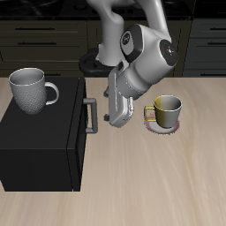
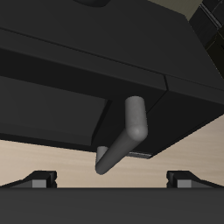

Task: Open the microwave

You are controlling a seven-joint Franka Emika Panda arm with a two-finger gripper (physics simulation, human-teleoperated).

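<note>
The microwave [image 1: 40, 146] is a large matte black box with a grey bar handle [image 1: 88, 115] on its door side. The door looks shut. My gripper [image 1: 111, 118] hangs just beside the handle, a short gap away, at about the same height. In the wrist view the handle [image 2: 129, 133] stands out from the dark door [image 2: 79, 96], straight ahead between my fingertips [image 2: 38, 179]. They stand wide apart with nothing between them, so the gripper [image 2: 112, 180] is open and does not touch the handle.
A grey mug [image 1: 32, 89] stands on top of the microwave. A yellow-and-grey mug [image 1: 166, 110] sits on a small plate [image 1: 161, 127] on the wooden table [image 1: 168, 185], just beyond my arm. Dark cabinets line the back.
</note>
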